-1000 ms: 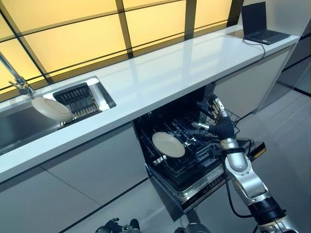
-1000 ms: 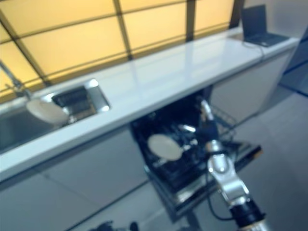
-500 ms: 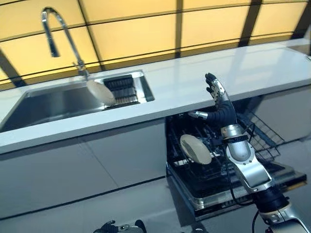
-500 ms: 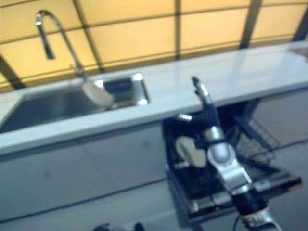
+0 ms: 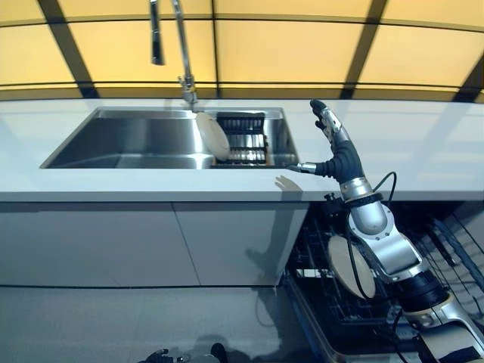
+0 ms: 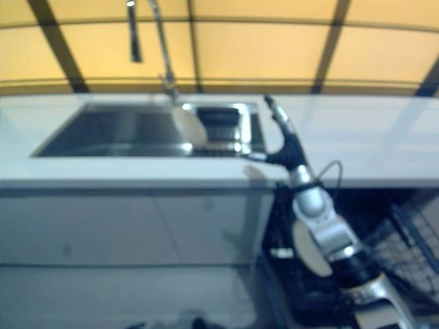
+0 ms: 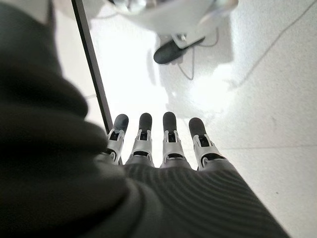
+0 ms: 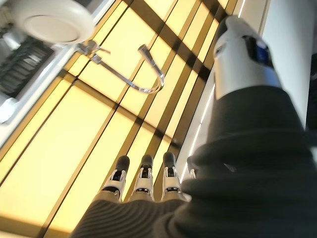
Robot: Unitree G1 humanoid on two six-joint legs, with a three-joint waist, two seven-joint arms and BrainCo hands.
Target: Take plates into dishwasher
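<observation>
A white counter [image 5: 91, 189] with a steel sink [image 5: 128, 140] runs under amber panels. I see one plate [image 5: 349, 266] racked in the open dishwasher [image 5: 333, 318]; another plate [image 5: 212, 136] waits in the sink. My right hand [image 5: 336, 151] hovers empty, fingers straight; my left hand [image 7: 163, 144] hangs with straight fingers.

Dishwasher rack [image 5: 446, 249] cut off by right and bottom edges. Racked plate [image 5: 349, 266] partly hidden behind right arm. Faucet [image 5: 168, 45] top cropped at upper edge.
</observation>
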